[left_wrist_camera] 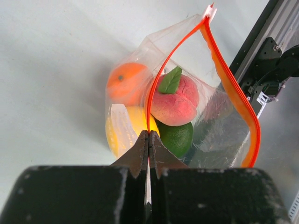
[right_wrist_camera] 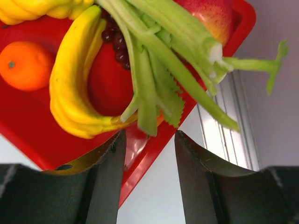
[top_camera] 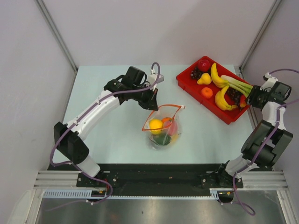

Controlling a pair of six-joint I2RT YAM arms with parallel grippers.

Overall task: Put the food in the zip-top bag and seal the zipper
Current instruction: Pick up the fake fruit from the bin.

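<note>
My left gripper is pinched shut on the orange-red zipper of the clear, crinkly bag. The bag sits in the middle of the table, its mouth gaping over glossy fruits: pink, orange, yellow and green. My right gripper hangs with its jaws apart over the red tray.

Right wrist view: red tray cut off by the left and top edges. Grapes at upper centre mostly hidden behind banana and celery. Red fruit cropped at top right.

Left wrist view: green fruit partly under peach. Zipper near end lost between left pincer pressed fingers, lower centre.
</note>
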